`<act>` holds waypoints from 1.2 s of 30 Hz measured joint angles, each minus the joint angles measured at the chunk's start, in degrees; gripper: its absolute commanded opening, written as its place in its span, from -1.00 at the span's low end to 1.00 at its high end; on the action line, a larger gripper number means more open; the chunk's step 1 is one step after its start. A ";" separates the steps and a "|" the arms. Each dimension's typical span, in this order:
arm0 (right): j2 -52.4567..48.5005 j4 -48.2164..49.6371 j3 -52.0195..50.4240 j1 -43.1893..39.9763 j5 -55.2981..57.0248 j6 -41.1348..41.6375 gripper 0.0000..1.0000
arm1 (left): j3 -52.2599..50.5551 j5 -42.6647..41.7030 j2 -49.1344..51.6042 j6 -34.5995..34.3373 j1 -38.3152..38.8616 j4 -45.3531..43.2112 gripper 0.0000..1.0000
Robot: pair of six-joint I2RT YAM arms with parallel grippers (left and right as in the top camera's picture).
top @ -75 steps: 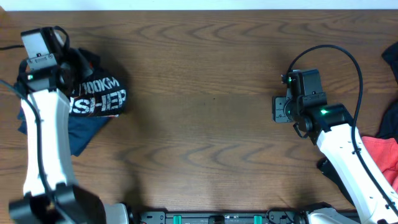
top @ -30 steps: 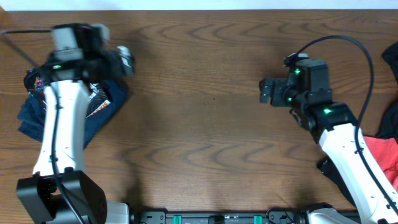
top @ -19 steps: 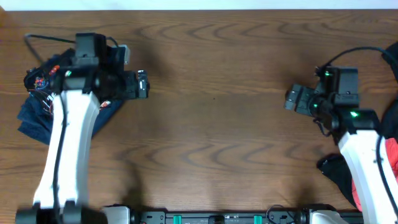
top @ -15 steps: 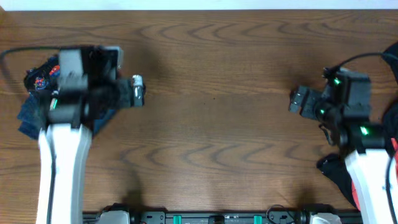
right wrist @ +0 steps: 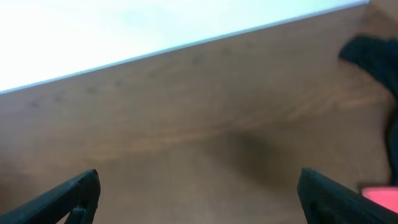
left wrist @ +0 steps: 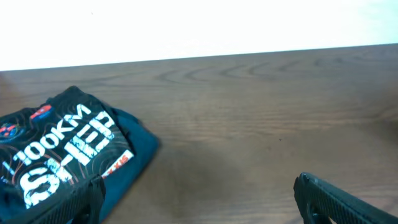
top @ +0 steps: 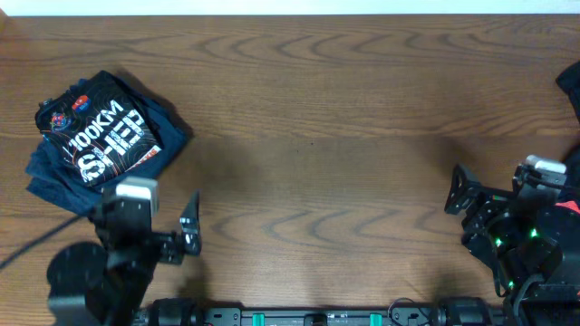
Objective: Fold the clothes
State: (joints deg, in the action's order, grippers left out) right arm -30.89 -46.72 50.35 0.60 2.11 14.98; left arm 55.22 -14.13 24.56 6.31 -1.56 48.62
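Left arm has just backed off the black jersey [top: 100, 140]. A moment ago it was right over it, and now it's pulled back to the near edge of the table [top: 317, 109]. The left gripper [top: 186, 237] sits a bit nearer than the jersey, clear of it, claws spread wide with nothing between them.

The right gripper [top: 462, 204] has retreated too. It's well to the right of the jersey across bare wood, also spread wide and empty.

The jersey lies as a compact packet, "100KM" print up, on top of a navy garment [top: 45, 177] whose edge pokes out underneath. I'd call this piece folded and let go (looks tidy enough to me).

Far right of the jersey there's a dark garment [top: 571, 86], plus a sliver of coral-red cloth [right wrist: 379, 194]. Those look unfolded, so probably next.

No bins or baskets in view.
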 measured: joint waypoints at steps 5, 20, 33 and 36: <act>0.00 -6.40 -0.28 0.00 0.28 -0.17 0.99 | -0.13 0.20 -3.87 0.00 0.00 3.82 0.96; 0.00 -19.93 -0.39 0.00 0.42 -0.17 0.99 | -0.15 0.61 -4.04 0.00 0.00 9.57 0.96; 0.07 -20.20 -0.39 0.00 0.55 -0.17 0.98 | -0.15 0.61 -4.04 0.00 0.00 9.60 0.96; 0.92 -20.17 -0.63 0.00 2.14 -0.17 0.99 | -0.15 0.61 -4.04 0.00 0.00 9.57 0.96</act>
State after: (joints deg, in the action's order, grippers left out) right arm -29.98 -66.89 49.71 0.60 4.25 14.81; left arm 55.07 -13.52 20.51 6.31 -1.56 58.19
